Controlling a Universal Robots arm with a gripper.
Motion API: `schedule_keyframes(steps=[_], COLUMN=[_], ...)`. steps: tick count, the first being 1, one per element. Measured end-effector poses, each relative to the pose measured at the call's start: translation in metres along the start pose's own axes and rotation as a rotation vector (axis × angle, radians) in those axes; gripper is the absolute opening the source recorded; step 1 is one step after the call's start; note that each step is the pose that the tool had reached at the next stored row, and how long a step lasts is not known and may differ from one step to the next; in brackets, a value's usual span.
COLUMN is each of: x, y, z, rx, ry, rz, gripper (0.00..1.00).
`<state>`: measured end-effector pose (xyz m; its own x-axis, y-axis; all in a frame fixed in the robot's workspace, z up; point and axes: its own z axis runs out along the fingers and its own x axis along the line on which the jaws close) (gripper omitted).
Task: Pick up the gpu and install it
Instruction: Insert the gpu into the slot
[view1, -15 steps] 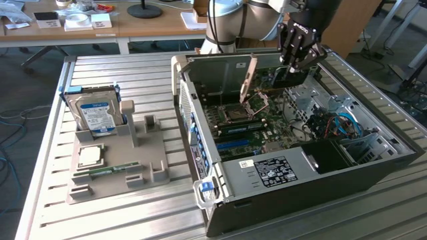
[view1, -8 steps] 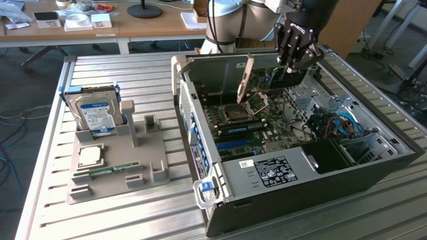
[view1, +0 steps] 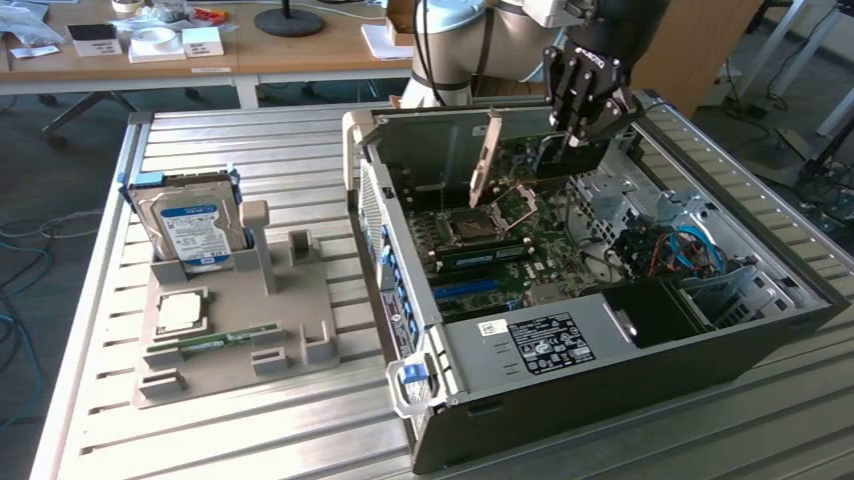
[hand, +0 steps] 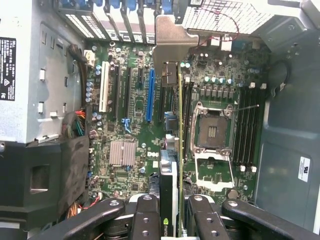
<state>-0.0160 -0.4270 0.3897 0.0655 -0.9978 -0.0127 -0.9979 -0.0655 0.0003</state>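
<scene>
Pincer clamped on gpu, held upright on edge over motherboard inside open computer case. Card seen edge-on; its lower edge is hidden, and contact with any slot cannot be judged.

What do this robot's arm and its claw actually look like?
The arm is a pale silver-grey tube with rounded joints and what looks like a dark cable alongside. Its gripper is black, built of hinged links with small white lettering, and its two fingers carry round silver pins.
</scene>
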Motion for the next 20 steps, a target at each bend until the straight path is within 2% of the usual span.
schedule_keyframes(steps=[2, 8, 13, 20], x=[-0.0001, 0.0000, 0.0002, 0.0046], y=[0.0005, 0.0006, 0.0009, 0.0014], z=[0.0010, 0.0012, 0.0029, 0.0070], rx=[0.0023, 0.0025, 0.0028, 0.0032], ry=[-0.0003, -0.0001, -0.0001, -0.0003], rz=[0.000, 0.000, 0.029, 0.044], gripper=[0.27, 0.27, 0.27, 0.27])
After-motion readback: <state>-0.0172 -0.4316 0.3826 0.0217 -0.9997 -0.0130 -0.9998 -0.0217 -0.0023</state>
